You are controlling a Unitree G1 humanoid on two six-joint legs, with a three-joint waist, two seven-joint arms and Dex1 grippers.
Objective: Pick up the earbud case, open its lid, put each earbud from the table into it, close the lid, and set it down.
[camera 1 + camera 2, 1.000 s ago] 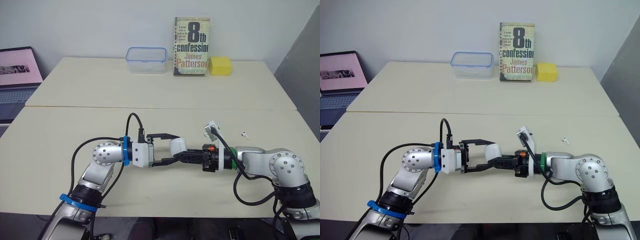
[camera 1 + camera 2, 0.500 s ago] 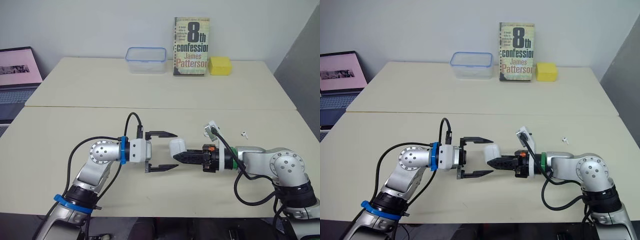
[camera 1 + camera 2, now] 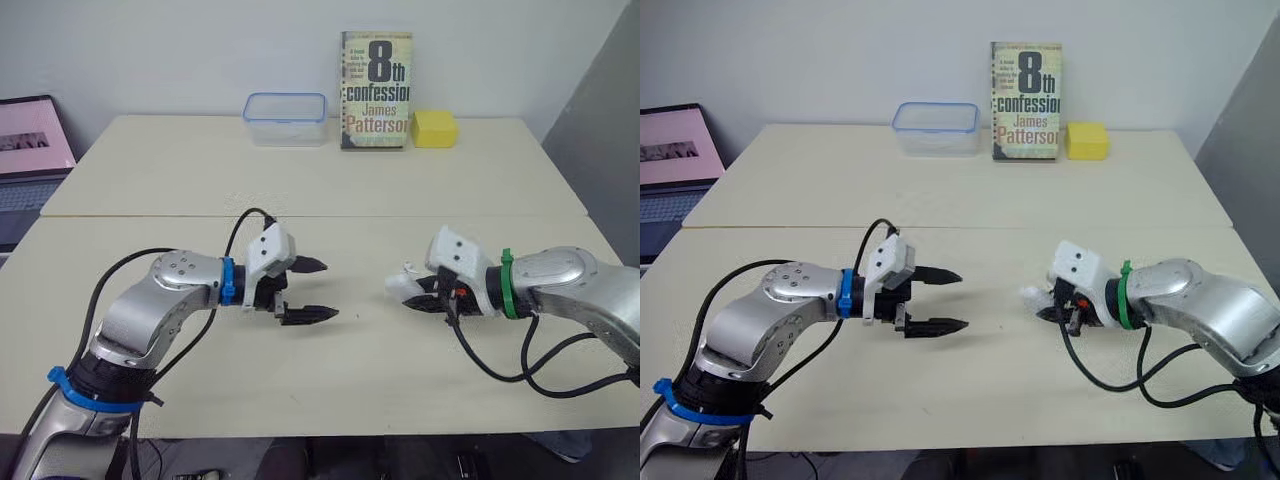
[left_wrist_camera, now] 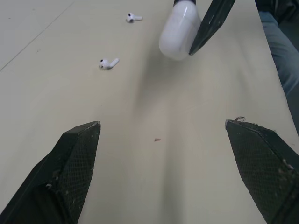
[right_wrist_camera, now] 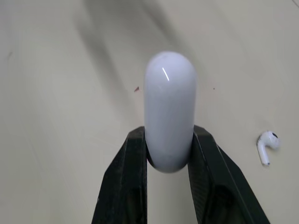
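Near bench [image 3: 330, 380], pale cream, butted against a far bench [image 3: 200, 170] of the same colour. A laptop [image 3: 30, 140] sat open off the left edge.

On the far bench, at the wall: a book [image 3: 375, 90] stood upright, cover facing out. A clear container [image 3: 285, 118] with a blue rim sat just to its left, and a yellow block [image 3: 435, 128] just to its right.

Over the near bench, both arms reached inward and faced each other, well apart.

Left end effector [image 3: 328, 290]: fingers spread wide, nothing between them, hovering above the surface and aimed toward the right arm.

Right end effector [image 5: 169, 140]: fingers clamped on the case [image 5: 169, 107], one on each flat side. The rounded end of the case stuck out past the fingertips. The case was white and glossy, held off the bench, with its shadow thrown on the surface beneath.

Two white earbuds lay loose on the near bench, to the left of the case as seen from the left wrist. One earbud [image 4: 108, 63] lay nearer the left arm. A second earbud [image 4: 133, 18] lay farther off, and the two were apart from each other.
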